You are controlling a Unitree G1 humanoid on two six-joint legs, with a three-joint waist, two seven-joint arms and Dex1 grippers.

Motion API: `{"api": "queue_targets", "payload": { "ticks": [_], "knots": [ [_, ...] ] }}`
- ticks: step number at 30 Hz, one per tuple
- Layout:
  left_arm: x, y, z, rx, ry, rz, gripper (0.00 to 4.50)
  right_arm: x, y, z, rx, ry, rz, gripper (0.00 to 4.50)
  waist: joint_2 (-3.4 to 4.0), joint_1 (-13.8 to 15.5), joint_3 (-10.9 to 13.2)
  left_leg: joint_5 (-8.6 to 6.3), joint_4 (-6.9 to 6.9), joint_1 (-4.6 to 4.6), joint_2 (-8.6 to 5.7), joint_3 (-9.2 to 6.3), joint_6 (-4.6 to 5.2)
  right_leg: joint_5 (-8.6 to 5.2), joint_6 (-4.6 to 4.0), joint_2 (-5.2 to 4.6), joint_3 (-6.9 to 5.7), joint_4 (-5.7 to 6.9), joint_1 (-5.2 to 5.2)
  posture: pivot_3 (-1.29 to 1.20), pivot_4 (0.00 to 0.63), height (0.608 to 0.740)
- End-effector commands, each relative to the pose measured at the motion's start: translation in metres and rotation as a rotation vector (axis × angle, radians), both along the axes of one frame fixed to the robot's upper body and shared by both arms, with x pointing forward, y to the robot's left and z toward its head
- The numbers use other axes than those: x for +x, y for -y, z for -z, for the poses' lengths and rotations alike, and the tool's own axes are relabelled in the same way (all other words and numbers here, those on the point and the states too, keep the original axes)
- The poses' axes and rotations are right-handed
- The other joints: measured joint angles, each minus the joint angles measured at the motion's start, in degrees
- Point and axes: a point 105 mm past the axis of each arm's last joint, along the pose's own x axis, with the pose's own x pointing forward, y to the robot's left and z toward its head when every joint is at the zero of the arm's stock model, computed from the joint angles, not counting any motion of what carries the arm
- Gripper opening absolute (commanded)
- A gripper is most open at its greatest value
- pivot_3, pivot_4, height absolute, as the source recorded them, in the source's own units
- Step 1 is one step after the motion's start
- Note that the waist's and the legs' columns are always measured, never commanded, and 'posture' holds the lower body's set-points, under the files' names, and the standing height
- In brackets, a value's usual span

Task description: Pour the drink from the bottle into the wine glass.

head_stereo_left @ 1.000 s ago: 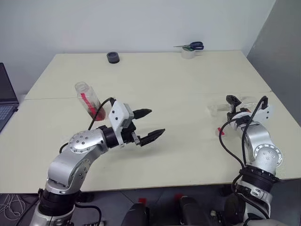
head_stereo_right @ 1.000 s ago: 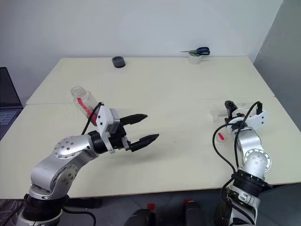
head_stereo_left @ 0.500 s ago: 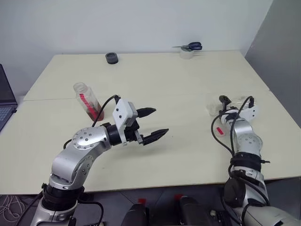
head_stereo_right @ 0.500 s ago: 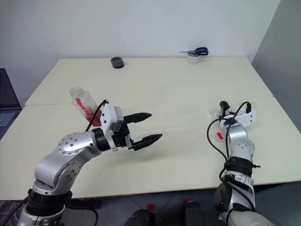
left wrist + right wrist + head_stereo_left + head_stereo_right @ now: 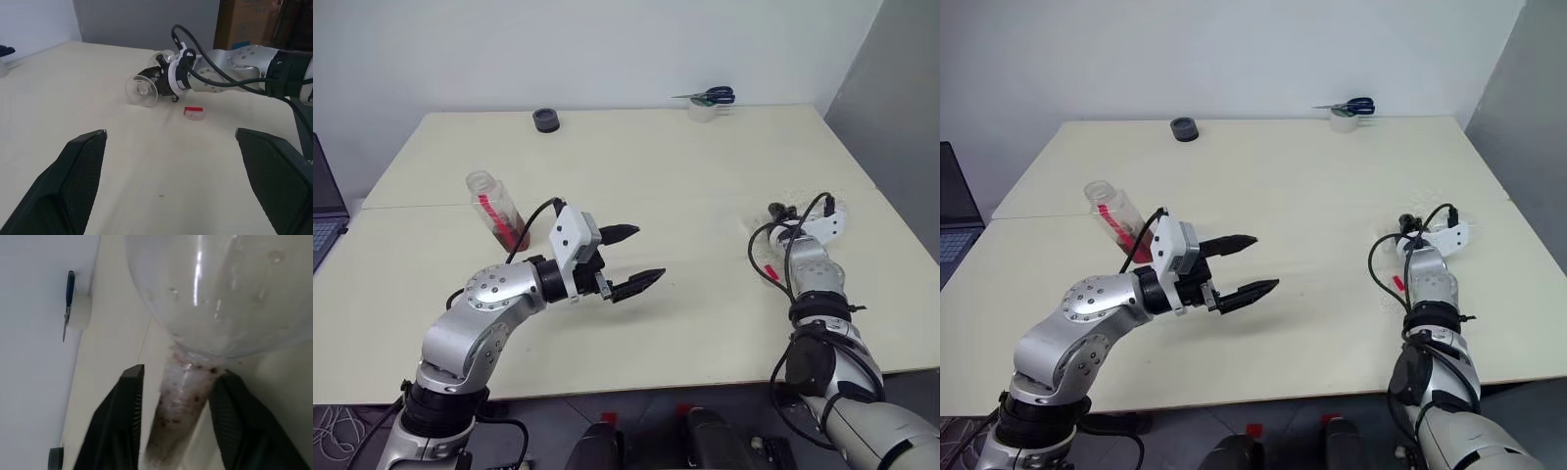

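On the table (image 5: 705, 323), our right gripper (image 5: 164, 83) is closing around the glass (image 5: 142, 90) stem.
Our left gripper (image 5: 631, 259) hangs wide open near the bottle (image 5: 497, 211).

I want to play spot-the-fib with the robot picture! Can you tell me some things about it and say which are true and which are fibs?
1. The wine glass is standing up straight. False: it lies on its side on the table.
2. The left gripper has its fingers open and holds nothing. True.
3. The red cap is screwed onto the bottle. False: the cap lies on the table beside the wine glass, and the bottle's neck is open.
4. Blue-handled scissors rest on a white tape roll at the far edge of the table. True.
5. The bottle is full to the top. False: only a little reddish drink sits at its bottom.
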Motion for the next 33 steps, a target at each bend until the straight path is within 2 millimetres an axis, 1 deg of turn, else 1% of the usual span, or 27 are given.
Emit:
{"api": "queue_targets", "payload": {
  "ticks": [1, 2, 3, 4, 5, 7, 9, 10, 12, 15, 17, 19, 22, 25, 27, 28, 31, 33],
  "knots": [
    [-0.008, 0.002, -0.007, 0.002, 0.037, 0.025, 4.50, 0.004, -0.022, -0.013, -0.385, -0.002, -0.134, 0.64, 0.01, 0.0, 0.0, 0.00, 0.00, 0.00, -0.01, -0.02, 0.00, 0.00, 0.00, 0.00, -0.01, -0.01, 0.01, 0.00, 0.150, 0.740],
    [-0.010, 0.001, -0.006, 0.004, 0.031, 0.028, 4.50, 0.005, -0.039, -0.022, -0.602, 0.047, -0.218, 0.42, 0.02, -0.1, 0.0, 0.00, 0.00, 0.01, -0.01, -0.01, 0.00, 0.00, 0.00, 0.00, 0.02, 0.01, 0.00, 0.00, 0.150, 0.740],
    [-0.011, 0.001, -0.005, 0.006, 0.027, 0.032, 4.50, 0.005, -0.054, -0.027, -0.749, 0.092, -0.286, 0.42, 0.02, -0.1, 0.0, 0.00, 0.00, 0.02, -0.01, -0.02, 0.00, 0.00, 0.00, 0.00, 0.01, 0.00, 0.00, 0.00, 0.150, 0.740],
    [-0.013, 0.000, -0.004, 0.008, 0.024, 0.033, 4.50, 0.002, -0.066, -0.028, -0.839, 0.121, -0.328, 0.42, 0.02, -0.1, 0.0, 0.00, 0.00, 0.01, -0.01, -0.02, 0.00, 0.00, 0.00, 0.01, -0.03, -0.01, -0.01, 0.00, 0.150, 0.740],
    [-0.014, 0.000, -0.004, 0.010, 0.022, 0.033, 4.50, 0.000, -0.073, -0.027, -0.885, 0.136, -0.349, 0.42, 0.02, -0.1, 0.0, 0.01, -0.01, 0.00, -0.01, -0.04, -0.01, 0.00, 0.00, 0.01, -0.04, -0.02, -0.02, 0.00, 0.150, 0.740],
    [-0.017, -0.002, -0.003, 0.015, 0.017, 0.031, 4.50, -0.004, -0.081, -0.018, -1.025, 0.131, -0.371, 0.42, 0.02, -0.1, 0.0, 0.04, -0.03, -0.02, 0.01, -0.08, -0.08, 0.00, 0.00, 0.00, -0.02, -0.02, -0.06, 0.00, 0.150, 0.740],
    [-0.019, -0.002, -0.002, 0.016, 0.012, 0.025, 4.50, -0.009, -0.084, -0.007, -1.182, 0.102, -0.387, 0.42, 0.02, -0.1, 0.0, 0.11, -0.03, -0.02, 0.00, -0.08, -0.22, 0.00, 0.00, -0.04, 0.00, -0.03, -0.06, 0.00, 0.150, 0.740],
    [-0.020, -0.002, -0.001, 0.015, 0.009, 0.021, 4.50, -0.011, -0.085, -0.001, -1.218, 0.084, -0.394, 0.42, 0.02, -0.1, 0.0, 0.11, -0.03, -0.01, 0.00, -0.09, -0.22, 0.00, 0.00, -0.05, 0.00, -0.03, -0.05, 0.00, 0.150, 0.740],
    [-0.022, -0.001, -0.001, 0.004, 0.003, 0.013, 4.50, -0.016, -0.088, 0.009, -1.255, 0.057, -0.409, 0.42, 0.00, 0.0, 0.0, 0.12, -0.02, 0.00, 0.00, -0.11, -0.23, 0.00, 0.00, -0.05, -0.01, -0.03, -0.04, 0.00, 0.150, 0.740],
    [-0.029, 0.001, 0.002, -0.014, -0.020, 0.001, 4.50, -0.033, -0.098, 0.034, -1.279, 0.013, -0.475, 0.42, -0.05, 0.2, -0.1, 0.11, -0.03, 0.00, 0.00, -0.15, -0.24, -0.01, 0.00, -0.10, -0.02, -0.06, -0.02, 0.00, 0.150, 0.740],
    [-0.032, -0.002, 0.005, -0.017, -0.039, -0.006, 4.50, -0.044, -0.096, 0.049, -1.237, -0.037, -0.485, 0.42, -0.15, 0.4, -0.2, 0.11, -0.04, 0.01, 0.02, -0.16, -0.25, -0.01, 0.00, -0.14, -0.02, -0.08, -0.01, 0.00, 0.150, 0.740],
    [-0.034, -0.006, 0.009, -0.019, -0.051, -0.018, 4.50, -0.051, -0.091, 0.059, -1.224, -0.076, -0.491, 0.42, -0.20, 0.5, -0.4, 0.10, -0.05, 0.08, 0.04, -0.16, -0.25, -0.01, 0.00, -0.14, -0.01, -0.07, 0.02, 0.00, 0.150, 0.740],
    [-0.037, -0.011, 0.015, -0.026, -0.075, -0.034, 4.50, -0.064, -0.086, 0.071, -1.209, -0.115, -0.496, 0.42, -0.24, 0.7, -0.6, 0.01, -0.05, 0.22, 0.04, -0.19, -0.08, -0.03, -0.03, -0.09, -0.05, -0.06, 0.14, 0.00, 0.150, 0.740],
    [-0.039, -0.013, 0.020, -0.036, -0.088, -0.050, 4.50, -0.074, -0.087, 0.075, -1.211, -0.118, -0.517, 0.42, -0.27, 1.1, -0.6, -0.01, -0.21, 0.46, 0.03, -0.26, -0.05, -0.06, -0.05, -0.08, -0.12, -0.23, 0.42, 0.00, 0.150, 0.740],
    [-0.038, -0.014, 0.022, -0.037, -0.086, -0.055, 4.50, -0.077, -0.092, 0.072, -1.211, -0.090, -0.532, 0.42, -0.39, 1.1, -0.8, -0.01, -0.40, 0.87, 0.01, -0.26, -0.04, -0.08, -0.04, -0.07, -0.14, -0.41, 0.83, 0.00, 0.150, 0.740],
    [-0.038, -0.015, 0.022, -0.038, -0.083, -0.061, 4.50, -0.077, -0.096, 0.064, -1.203, -0.049, -0.521, 0.42, -0.42, 1.1, -0.8, -0.01, -0.58, 1.03, -0.01, -0.23, -0.03, -0.10, -0.04, -0.06, -0.12, -0.49, 0.93, 0.00, 0.150, 0.740],
    [-0.032, -0.021, 0.021, -0.045, -0.059, -0.106, 4.50, -0.069, -0.126, 0.021, -1.240, 0.205, -0.523, 0.42, -0.38, 0.8, -0.8, -0.01, -0.70, 1.07, 0.04, -0.21, -0.03, -0.11, -0.06, 0.01, -0.10, -0.54, 0.92, 0.00, 0.150, 0.740],
    [-0.027, -0.028, 0.019, -0.051, -0.034, -0.165, 4.50, -0.065, -0.152, -0.005, -1.247, 0.374, -0.546, 0.42, -0.30, 0.2, -0.7, 0.00, -0.74, 1.07, 0.08, -0.16, -0.04, -0.11, -0.07, 0.01, -0.06, -0.53, 0.85, 0.00, 0.150, 0.740]
  ]
}}
